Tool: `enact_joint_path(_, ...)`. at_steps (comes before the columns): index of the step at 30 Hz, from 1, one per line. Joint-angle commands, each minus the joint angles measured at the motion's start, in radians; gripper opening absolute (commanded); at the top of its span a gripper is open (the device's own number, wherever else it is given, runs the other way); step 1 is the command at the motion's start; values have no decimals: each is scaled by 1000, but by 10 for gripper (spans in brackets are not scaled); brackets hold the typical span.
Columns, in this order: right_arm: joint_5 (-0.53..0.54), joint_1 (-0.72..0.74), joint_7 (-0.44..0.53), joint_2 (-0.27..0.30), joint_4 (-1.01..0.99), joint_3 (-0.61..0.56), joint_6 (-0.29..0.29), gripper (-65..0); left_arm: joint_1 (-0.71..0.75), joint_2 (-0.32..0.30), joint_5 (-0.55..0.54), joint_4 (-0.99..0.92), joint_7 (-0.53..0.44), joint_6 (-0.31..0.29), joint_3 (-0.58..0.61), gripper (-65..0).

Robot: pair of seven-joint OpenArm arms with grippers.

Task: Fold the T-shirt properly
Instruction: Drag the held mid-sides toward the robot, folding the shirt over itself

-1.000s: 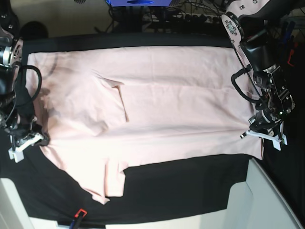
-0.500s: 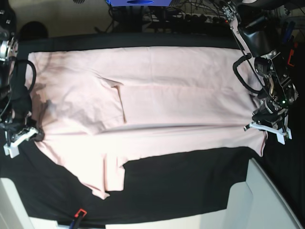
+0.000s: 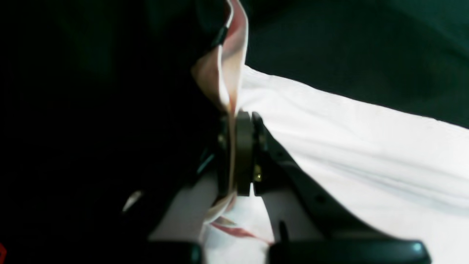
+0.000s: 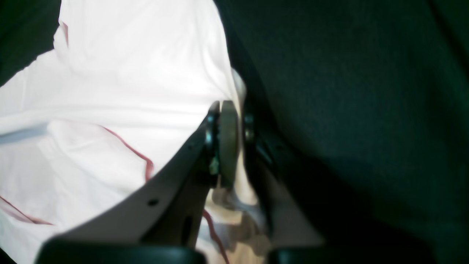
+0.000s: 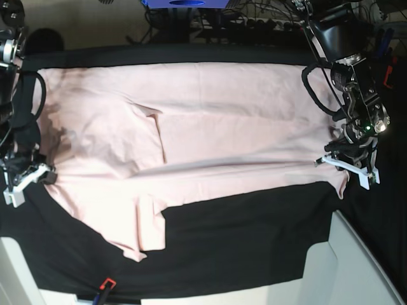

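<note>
Black cloth is covering my bench (image 5: 254,254), and the T-shirt (image 5: 222,127) is lying spread across it. Both left gripper (image 3: 234,121) and right gripper (image 4: 229,110) are pinching its edge, jaws pressed together, and I'm seeing its lower edge pulled farther up than before.

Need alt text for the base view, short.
A pale pink T-shirt lies spread across a black table cloth, one sleeve folded onto the body. The left end effector and right end effector are each shut on opposite shirt edges.
</note>
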Motion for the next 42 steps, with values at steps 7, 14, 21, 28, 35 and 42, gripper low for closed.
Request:
enact_joint_path(7,14,2,20,27,19,7,6,-650,11,-19,1,50,-27,4,-5,-650)
enact_joint_path(14,14,-9,18,30,19,7,6,-650,24,-20,1,101,-22,4,-46,-650)
enact_joint_path(21,14,-38,17,31,39,47,6,-650,66,-20,7,102,-27,4,-46,-650)
enact_joint_path(28,12,-107,-101,25,165,147,6,-650,93,-22,9,108,-27,4,-46,-650)
enact_joint_path(35,12,-177,-177,-3,219,225,6,-650,155,-36,10,113,-25,4,-46,-650)
enact_joint_path(42,12,-248,-181,-29,297,231,6,-650,224,-48,10,170,-24,4,-46,-650)
